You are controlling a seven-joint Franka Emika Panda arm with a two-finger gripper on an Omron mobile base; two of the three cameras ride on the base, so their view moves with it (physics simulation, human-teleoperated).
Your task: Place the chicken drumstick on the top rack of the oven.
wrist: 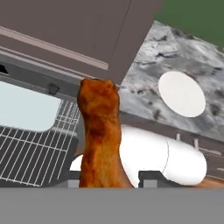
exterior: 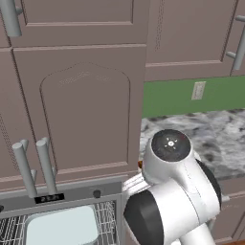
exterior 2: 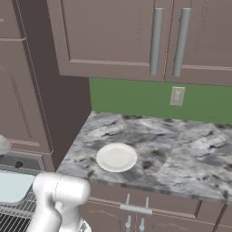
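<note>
Hand view: end effector pinches chicken drumstick, held upright above & just right of oven. Top rack w/ pale tray sits lower left of it; white plate on counter, right of oven.

The middle of the top rack is occupied by a pale tray, bare wires are left beside it, and only a white plate stands on the worktop.
</note>
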